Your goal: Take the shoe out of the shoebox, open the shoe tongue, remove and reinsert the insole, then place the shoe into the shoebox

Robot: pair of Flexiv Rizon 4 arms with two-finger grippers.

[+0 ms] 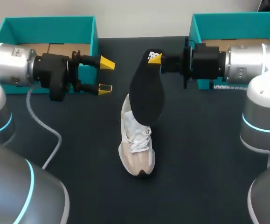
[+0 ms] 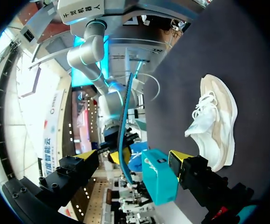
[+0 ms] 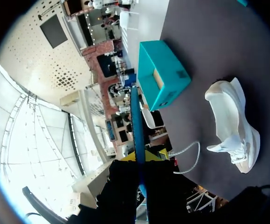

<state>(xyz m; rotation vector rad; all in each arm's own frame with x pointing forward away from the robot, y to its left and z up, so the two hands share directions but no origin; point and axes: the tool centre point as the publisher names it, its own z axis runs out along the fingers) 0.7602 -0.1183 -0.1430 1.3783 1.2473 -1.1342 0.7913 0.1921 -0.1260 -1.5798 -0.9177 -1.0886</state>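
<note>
Plenty of bare tabletop (image 1: 204,154) either side of the shoe (image 1: 137,144) and past its toe. Coming straight down on the shoe's back half is blocked by the insole (image 1: 146,95), pinched in the right hand (image 1: 156,59). There's a clear gap between the insole and the left hand (image 1: 106,74). The left teal box (image 1: 51,30) and right teal box (image 1: 232,25) wall off the back corners, and a cable (image 1: 46,133) lies on the left.

We see a table (image 1: 209,158) with a dark, matte top, plain and without pattern, stretching from side to side across the head view. On its left part lies a pale grey cable (image 1: 59,137). It starts at the far left, bends out toward the table's middle, then curves back toward the near left, making one loose bow that lies flat on the dark top. In the right wrist view we find this cable as a thin pale loop close to the table's edge, well apart from the middle of the table.
</note>
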